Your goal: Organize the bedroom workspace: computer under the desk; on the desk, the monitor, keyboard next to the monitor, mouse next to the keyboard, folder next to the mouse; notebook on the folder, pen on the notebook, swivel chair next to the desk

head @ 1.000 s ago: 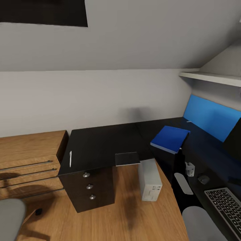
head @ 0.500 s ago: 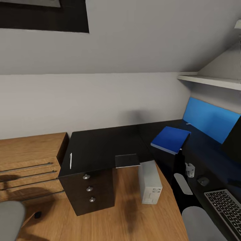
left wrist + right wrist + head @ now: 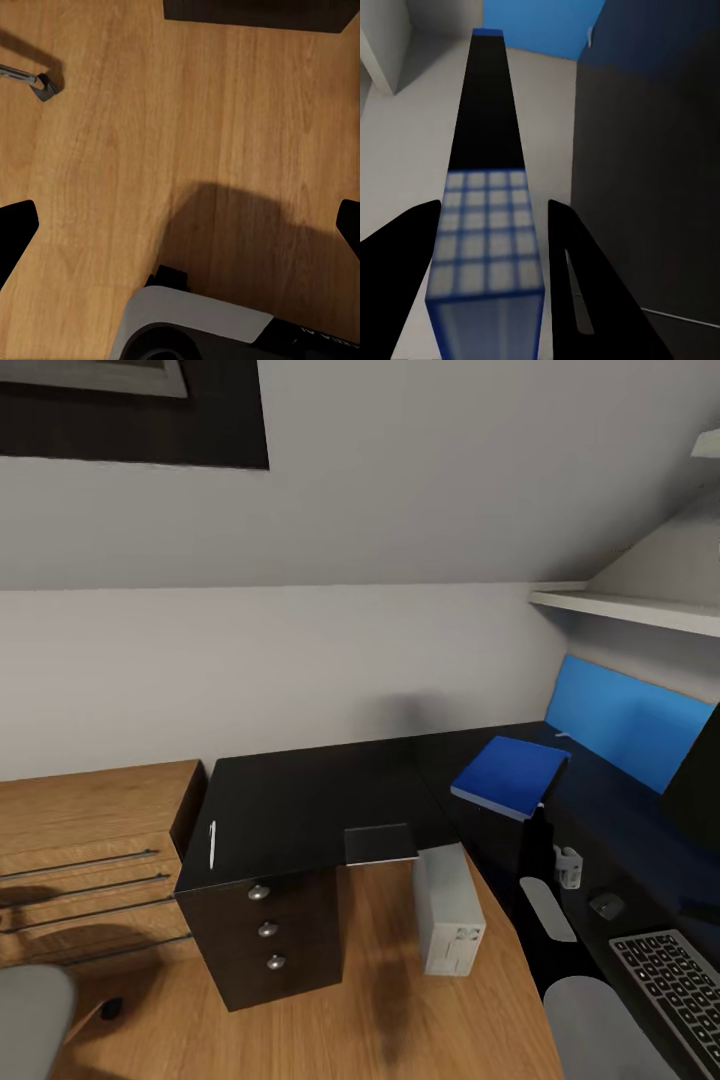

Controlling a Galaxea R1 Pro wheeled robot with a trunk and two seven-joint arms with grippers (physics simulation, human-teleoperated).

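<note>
Risks, judged from here:
- bench (image 3: 300, 800): the notebook (image 3: 380, 843) overhangs its front edge, so a sweep by an arm could knock it to the floor.
- swivel chair (image 3: 30, 1020): sits well apart from the bench, close to the base. Driving could bump it.
- computer (image 3: 447, 910): stands on the floor at the bench's inner curve, just beside the drawer unit (image 3: 268, 930). A base turn could clip it.
- folder (image 3: 505, 772): clamped edge-on in the right pincer (image 3: 493, 206) over the bench corner, far from the mouse (image 3: 606, 905). It could slip or tilt, or come down off target.
- pen (image 3: 211, 845): thin and near the bench edge, so it rolls off easily.

Left pincer (image 3: 180, 225): spread wide, empty, over the floor.

Count: one bench, one chair, one monitor (image 3: 700, 770) (partly cut off), one computer, one keyboard (image 3: 670, 980), one folder, one notebook, one mouse, one pen.
</note>
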